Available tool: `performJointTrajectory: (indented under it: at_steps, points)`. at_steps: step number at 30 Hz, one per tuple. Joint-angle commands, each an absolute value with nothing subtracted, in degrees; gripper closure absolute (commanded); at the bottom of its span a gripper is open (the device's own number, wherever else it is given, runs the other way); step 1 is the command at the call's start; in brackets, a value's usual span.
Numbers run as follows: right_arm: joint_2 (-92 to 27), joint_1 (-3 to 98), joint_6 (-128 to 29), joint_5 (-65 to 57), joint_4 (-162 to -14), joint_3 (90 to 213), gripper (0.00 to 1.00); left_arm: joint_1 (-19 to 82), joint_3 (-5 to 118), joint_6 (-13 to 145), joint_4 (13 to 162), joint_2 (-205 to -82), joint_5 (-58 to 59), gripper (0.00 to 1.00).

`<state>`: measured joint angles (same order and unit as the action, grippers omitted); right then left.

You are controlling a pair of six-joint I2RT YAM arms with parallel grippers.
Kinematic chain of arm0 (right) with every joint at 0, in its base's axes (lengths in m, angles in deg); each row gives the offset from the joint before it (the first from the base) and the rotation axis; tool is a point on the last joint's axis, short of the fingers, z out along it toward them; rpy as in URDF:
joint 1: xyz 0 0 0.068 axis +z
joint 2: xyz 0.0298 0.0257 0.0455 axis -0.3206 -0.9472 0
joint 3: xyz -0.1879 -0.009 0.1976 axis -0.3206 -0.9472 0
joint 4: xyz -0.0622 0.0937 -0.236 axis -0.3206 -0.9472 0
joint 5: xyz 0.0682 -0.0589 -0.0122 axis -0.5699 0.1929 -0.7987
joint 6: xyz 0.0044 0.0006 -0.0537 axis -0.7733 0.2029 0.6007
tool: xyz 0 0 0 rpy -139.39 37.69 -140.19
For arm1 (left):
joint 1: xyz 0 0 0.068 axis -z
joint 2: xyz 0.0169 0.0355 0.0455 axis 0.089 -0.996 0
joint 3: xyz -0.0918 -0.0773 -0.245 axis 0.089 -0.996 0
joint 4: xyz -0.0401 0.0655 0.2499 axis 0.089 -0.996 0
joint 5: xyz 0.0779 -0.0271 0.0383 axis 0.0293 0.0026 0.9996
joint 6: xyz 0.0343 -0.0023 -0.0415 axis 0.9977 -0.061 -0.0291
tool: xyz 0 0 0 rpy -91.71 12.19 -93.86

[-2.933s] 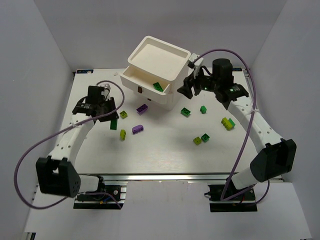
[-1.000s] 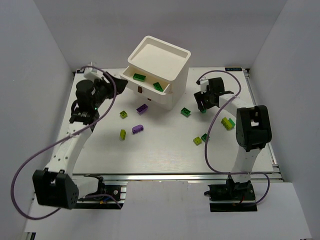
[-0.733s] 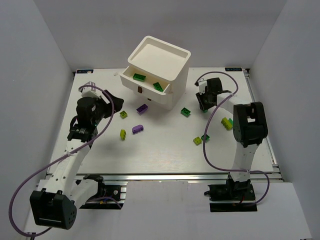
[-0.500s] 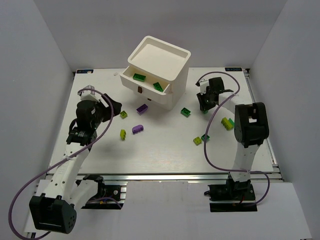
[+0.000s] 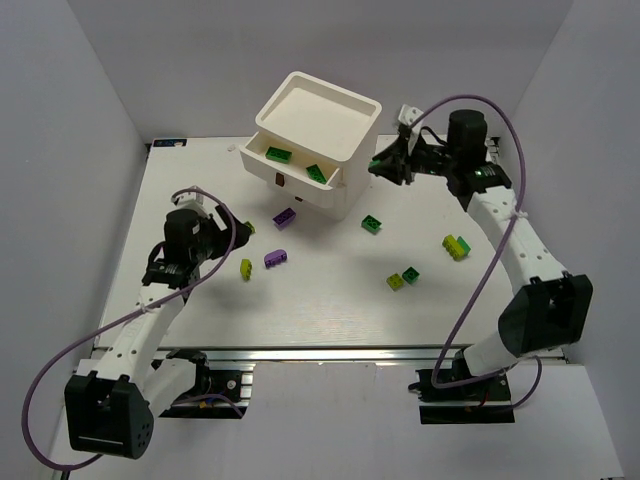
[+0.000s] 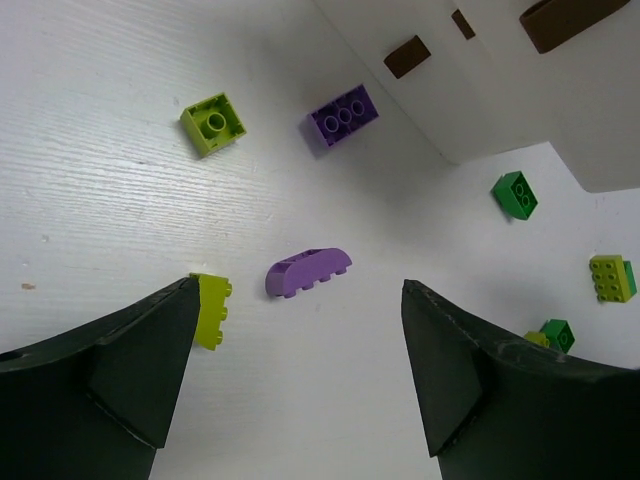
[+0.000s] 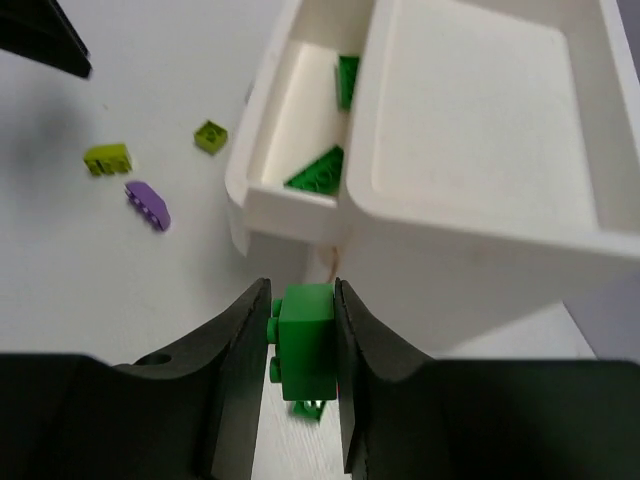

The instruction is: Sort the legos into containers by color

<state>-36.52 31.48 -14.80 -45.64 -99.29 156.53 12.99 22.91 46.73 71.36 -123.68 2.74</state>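
White table (image 5: 330, 310) bears scattered legos (image 5: 372, 224) and the chest (image 5: 355, 165), its top drawer (image 5: 262, 158) open; the right gripper (image 7: 301, 292) pinches a green brick (image 7: 305, 345) beside it, the left gripper (image 6: 298, 300) gapes empty.

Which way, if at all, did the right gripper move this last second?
Yes. The right gripper, clamping a dark green lego, moved back, nearer the white plastic drawer chest.

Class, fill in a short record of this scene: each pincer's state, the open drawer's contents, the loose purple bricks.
Left pincer: open, empty
Right pincer: shut on a dark green brick, near the white chest
Top drawer: pulled out, two dark green bricks inside
Purple bricks: two, loose on the table
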Motion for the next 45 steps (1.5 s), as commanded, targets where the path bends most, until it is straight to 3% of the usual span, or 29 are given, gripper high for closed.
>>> performJointTrajectory:
  at_steps: [1, 12, 17, 22, 27, 30, 36, 37, 42, 44, 45]
  points:
    - [-42.6, 35.2, -20.5, -50.3, -94.9, 161.6, 0.90, 12.8, 22.5, 47.1, 74.2, -123.9, -1.2, 0.08]
    - [-60.3, 45.9, -29.6, -36.9, -94.3, 184.5, 0.77, 12.8, 20.4, 45.7, 75.8, -121.0, -2.6, 0.07]
    - [-62.6, 47.7, -27.6, -30.7, -96.3, 185.8, 0.44, 12.8, 19.0, 44.9, 75.8, -118.8, -2.7, 0.07]
    - [-63.3, 47.6, -27.7, -28.4, -97.3, 188.0, 0.34, 12.8, 19.3, 44.9, 76.7, -119.5, -4.1, 0.07]
    - [-60.6, 47.2, -30.4, -30.9, -97.7, 189.8, 0.39, 12.8, 19.9, 45.3, 77.4, -120.8, -5.0, 0.07]
    - [-53.8, 46.6, -30.4, -29.3, -94.1, 182.2, 0.47, 12.8, 19.5, 45.3, 78.0, -121.1, -5.2, 0.07]
    - [-32.0, 43.6, -33.2, -17.0, -75.8, 150.1, 0.96, 12.8, 18.1, 44.6, 80.0, -121.8, -6.1, 0.07]
    - [-30.5, 43.1, -32.8, -16.1, -75.9, 147.9, 0.98, 12.8, 18.2, 44.7, 80.1, -121.9, -6.2, 0.07]
    - [-26.9, 39.7, -29.3, -15.5, -91.1, 143.6, 0.90, 12.8, 18.8, 45.1, 80.5, -122.7, -6.6, 0.07]
    - [-27.7, 38.7, -27.3, -15.4, -95.0, 142.7, 0.78, 12.8, 19.0, 45.3, 81.0, -123.7, -7.1, 0.07]
    - [-29.6, 38.2, -26.6, -15.1, -98.2, 142.0, 0.62, 12.8, 19.0, 45.4, 81.0, -123.9, -7.3, 0.07]
